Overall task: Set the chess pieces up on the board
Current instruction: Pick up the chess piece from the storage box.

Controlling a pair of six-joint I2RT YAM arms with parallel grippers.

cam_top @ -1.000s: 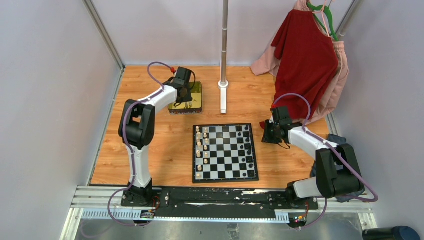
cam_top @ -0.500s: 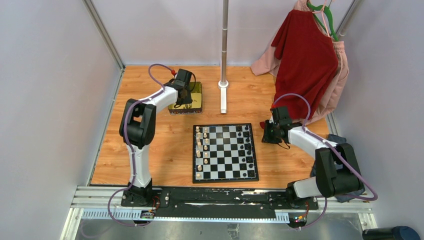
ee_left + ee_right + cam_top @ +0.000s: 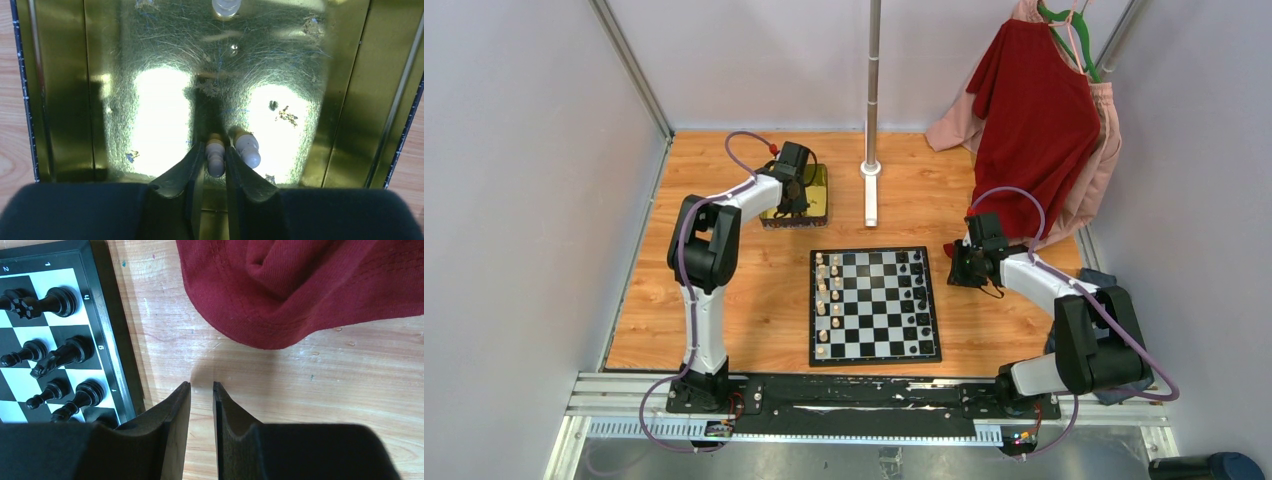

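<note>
The board (image 3: pixel 876 357) lies in the middle of the table. Pale chess pieces (image 3: pixel 827 290) stand in its two left columns and black ones (image 3: pixel 918 290) along its right side. My left gripper (image 3: pixel 792 200) reaches down into the gold tin (image 3: pixel 816 205). In the left wrist view it (image 3: pixel 215 150) is shut on a pale pawn (image 3: pixel 215 162), with a second pale piece (image 3: pixel 247 150) just right of the fingers and another (image 3: pixel 226 7) at the tin's far end. My right gripper (image 3: pixel 952 268) hovers off the board's right edge; it (image 3: pixel 202 386) is narrowly open and empty.
A metal pole with its base (image 3: pixel 870 170) stands behind the board. Red and pink garments (image 3: pixel 1034 110) hang at the back right, and red cloth (image 3: pixel 310 285) lies just beyond my right gripper. Black pieces (image 3: pixel 60 352) and the board's edge (image 3: pixel 107 325) are to its left.
My left arm has lowered slightly into the tin. The right arm has not moved.
</note>
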